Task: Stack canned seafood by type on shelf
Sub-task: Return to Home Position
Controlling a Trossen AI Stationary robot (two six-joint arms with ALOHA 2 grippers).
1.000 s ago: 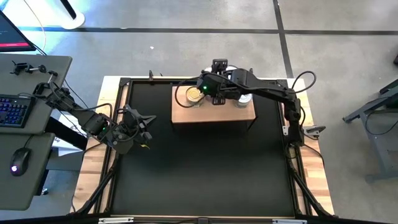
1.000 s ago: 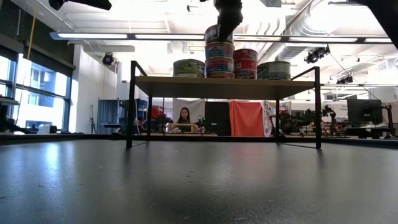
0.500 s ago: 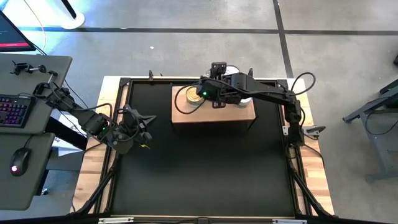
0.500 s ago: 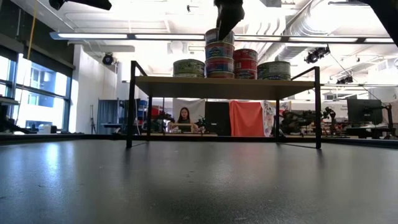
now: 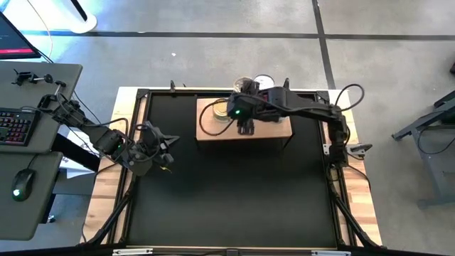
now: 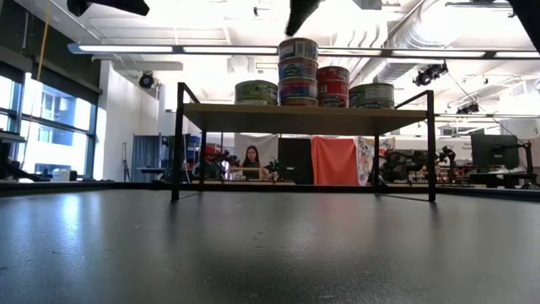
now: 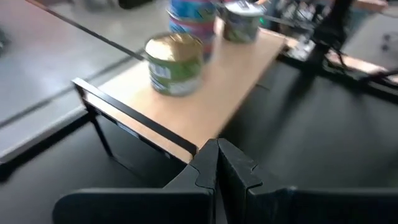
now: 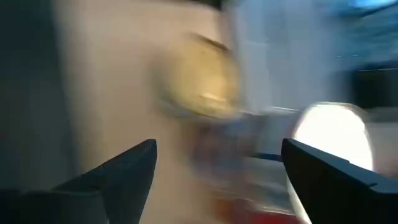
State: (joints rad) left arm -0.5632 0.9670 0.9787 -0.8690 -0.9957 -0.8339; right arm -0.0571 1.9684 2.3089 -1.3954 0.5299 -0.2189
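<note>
Hovering over the shelf (image 5: pixel 213 132) — right gripper (image 8: pixel 219 144) spread, empty — left gripper (image 7: pixel 217 148) pressed together.

A large black rectangular mat (image 5: pixel 234 192) covers most of the light wooden table (image 5: pixel 359 213). Beside the table stands a grey desk (image 5: pixel 43 85) with a dark backlit keyboard (image 5: pixel 14 126) and a black computer mouse (image 5: pixel 23 186) (a small green light glows on it). The grey concrete floor (image 5: pixel 213 57) is crossed by dark lines. Across the room, a person (image 6: pixel 251 159) sits near a black screen (image 6: pixel 295 159) and an orange-red cloth panel (image 6: pixel 335 160); tall windows (image 6: pixel 34 127) stand off to one side.
</note>
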